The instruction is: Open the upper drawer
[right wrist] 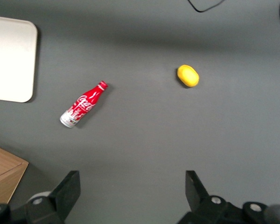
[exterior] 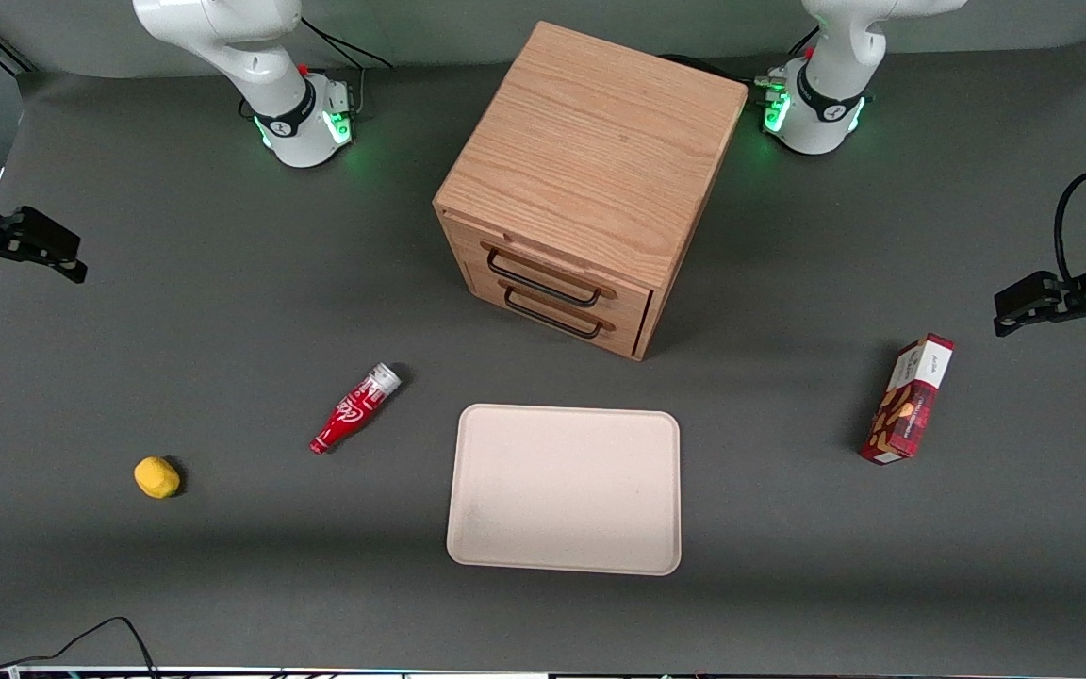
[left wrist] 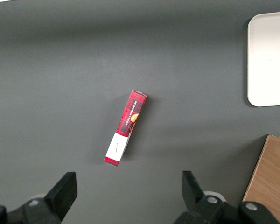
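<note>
Oak upper drawer (exterior: 557,273) closed, end effector (exterior: 20,247) edge-cropped, spread

The upper drawer (exterior: 557,271) — light oak, black wire bar handle — sits shut, flush in its cabinet (exterior: 590,151), above its twin.

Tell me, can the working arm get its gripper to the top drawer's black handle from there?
Probably yes. The open gripper hovers toward the working arm's end; only bare grey table separates it from the upper drawer's black wire handle.

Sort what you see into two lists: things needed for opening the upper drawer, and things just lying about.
Needed: upper drawer, shut; its black handle; gripper, fingers open, high at the working arm's end.

Lying about: red bottle, yellow lump, tray, snack box, lower drawer.
</note>
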Controlling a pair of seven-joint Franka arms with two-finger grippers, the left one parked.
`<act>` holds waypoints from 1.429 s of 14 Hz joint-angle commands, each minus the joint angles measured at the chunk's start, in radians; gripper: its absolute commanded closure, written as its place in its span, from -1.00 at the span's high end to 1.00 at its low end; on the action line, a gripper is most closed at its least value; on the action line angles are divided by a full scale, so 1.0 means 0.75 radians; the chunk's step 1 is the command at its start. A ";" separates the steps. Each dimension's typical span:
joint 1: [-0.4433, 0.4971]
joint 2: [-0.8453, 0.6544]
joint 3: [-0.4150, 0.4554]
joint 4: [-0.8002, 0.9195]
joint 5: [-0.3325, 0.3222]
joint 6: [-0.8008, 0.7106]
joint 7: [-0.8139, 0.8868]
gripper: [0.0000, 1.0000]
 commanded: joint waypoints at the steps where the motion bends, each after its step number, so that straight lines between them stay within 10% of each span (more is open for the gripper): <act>1: 0.002 0.050 0.143 0.065 0.004 -0.040 -0.093 1.00; 11: 0.047 0.422 0.821 0.245 -0.029 -0.001 -0.106 1.00; 20: 0.100 0.791 0.991 0.284 -0.117 0.287 -0.324 1.00</act>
